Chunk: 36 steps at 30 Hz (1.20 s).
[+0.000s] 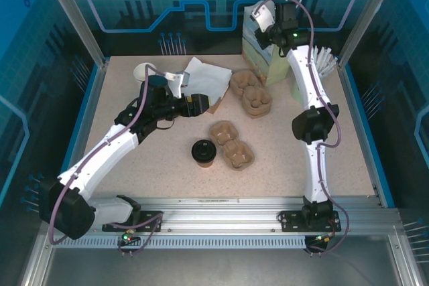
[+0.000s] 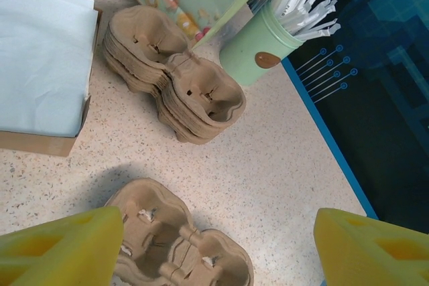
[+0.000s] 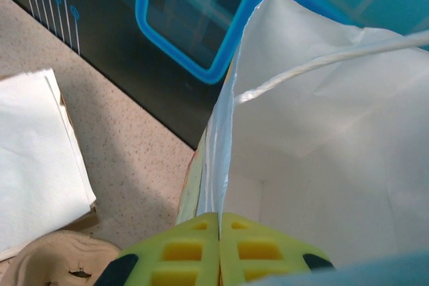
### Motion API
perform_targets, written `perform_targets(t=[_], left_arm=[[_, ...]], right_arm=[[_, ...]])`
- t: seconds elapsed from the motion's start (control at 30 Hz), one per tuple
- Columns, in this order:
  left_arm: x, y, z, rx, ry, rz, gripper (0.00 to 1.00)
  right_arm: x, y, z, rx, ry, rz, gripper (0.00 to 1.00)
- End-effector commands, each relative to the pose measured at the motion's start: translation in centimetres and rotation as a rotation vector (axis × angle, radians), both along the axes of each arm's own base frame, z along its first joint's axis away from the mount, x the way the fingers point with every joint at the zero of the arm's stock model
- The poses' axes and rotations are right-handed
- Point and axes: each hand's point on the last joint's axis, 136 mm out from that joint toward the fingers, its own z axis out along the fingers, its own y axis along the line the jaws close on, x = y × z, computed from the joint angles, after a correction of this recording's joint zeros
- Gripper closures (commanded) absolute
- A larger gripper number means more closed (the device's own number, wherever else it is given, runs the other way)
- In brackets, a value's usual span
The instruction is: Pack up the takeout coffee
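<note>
The takeout coffee point(image 1: 203, 151), a small kraft cup with a black lid, stands upright at the table's middle, beside a single pulp carrier point(image 1: 230, 143). My left gripper point(image 1: 202, 104) hovers open behind it, above the table, nothing between its yellow fingers point(image 2: 64, 246); in the left wrist view the gripper point(image 2: 218, 236) looks down on that carrier point(image 2: 177, 246). At the back, my right gripper point(image 1: 260, 23) is shut on the top edge of the flowered gift bag point(image 1: 258, 55). The right wrist view has the gripper point(image 3: 219, 242) pinching the bag's wall point(image 3: 224, 138), its white inside open.
A stack of pulp carriers point(image 1: 251, 93) lies in front of the bag. A green cup of stirrers point(image 1: 320, 65) stands at the back right. Napkins on a box point(image 1: 208, 78) and white cups point(image 1: 144, 70) sit back left.
</note>
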Motion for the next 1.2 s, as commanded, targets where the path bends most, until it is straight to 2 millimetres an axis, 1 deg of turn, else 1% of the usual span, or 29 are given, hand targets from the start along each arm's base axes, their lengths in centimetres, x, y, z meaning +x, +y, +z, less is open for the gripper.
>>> perform_targets(t=[0.0, 0.1, 0.17, 0.27, 0.33, 0.4, 0.53, 0.6, 0.67, 0.73, 0.77, 0.83, 0.93, 1.0, 1.13, 1.17], left_arm=[[-1.1, 0.5, 0.1, 0.014, -0.012, -0.001, 0.24], [-1.6, 0.7, 0.5, 0.015, -0.022, -0.001, 0.24], [-1.9, 0.9, 0.8, 0.019, -0.028, 0.002, 0.23], [-2.5, 1.4, 1.2, 0.028, -0.039, 0.01, 0.23], [-3.0, 1.7, 1.2, 0.035, -0.04, 0.012, 0.23], [-3.5, 1.9, 1.3, 0.034, -0.038, 0.01, 0.23], [-4.8, 2.0, 1.3, 0.01, -0.029, -0.006, 0.23], [-5.3, 2.1, 1.2, 0.0, -0.028, -0.007, 0.23], [-5.7, 2.2, 1.0, -0.009, -0.024, -0.012, 0.23], [-6.1, 2.2, 0.8, -0.014, -0.022, -0.018, 0.23], [-6.3, 2.2, 0.7, -0.014, -0.02, -0.021, 0.23], [-6.5, 2.3, 0.5, -0.014, -0.018, -0.025, 0.23], [-6.6, 2.3, 0.2, -0.009, -0.016, -0.026, 0.23], [-6.6, 2.3, -0.1, -0.008, -0.016, -0.029, 0.23], [-6.4, 2.1, -0.5, -0.015, -0.024, -0.031, 0.23], [-6.3, 2.0, -0.7, -0.015, -0.023, -0.032, 0.23]], right_arm=[[-4.3, 0.3, 11.3, -0.031, -0.236, 0.005, 1.0], [-7.0, 0.9, 14.9, -0.04, -0.301, 0.015, 1.0], [-9.3, 1.4, 17.1, -0.042, -0.329, 0.023, 1.0], [-13.1, 1.5, 19.0, -0.038, -0.319, 0.022, 1.0], [-15.8, 1.5, 19.5, -0.027, -0.288, 0.019, 1.0], [-18.5, 1.2, 19.6, -0.019, -0.249, 0.009, 1.0], [-24.9, 0.2, 19.0, 0.006, -0.163, -0.025, 1.0], [-28.0, -0.6, 18.2, 0.019, -0.122, -0.045, 1.0], [-30.9, -1.4, 16.8, 0.029, -0.082, -0.063, 1.0], [-33.7, -1.9, 14.5, 0.053, -0.017, -0.067, 1.0], [-34.6, -2.1, 13.5, 0.059, 0.01, -0.066, 1.0], [-36.6, -2.6, 10.6, 0.055, 0.075, -0.07, 1.0], [-38.1, -3.4, 6.4, 0.013, 0.161, -0.098, 1.0], [-38.6, -3.7, 3.7, -0.015, 0.212, -0.106, 1.0], [-38.8, -2.9, -0.8, -0.066, 0.286, -0.076, 1.0], [-38.7, -2.7, -1.6, -0.076, 0.296, -0.068, 1.0]])
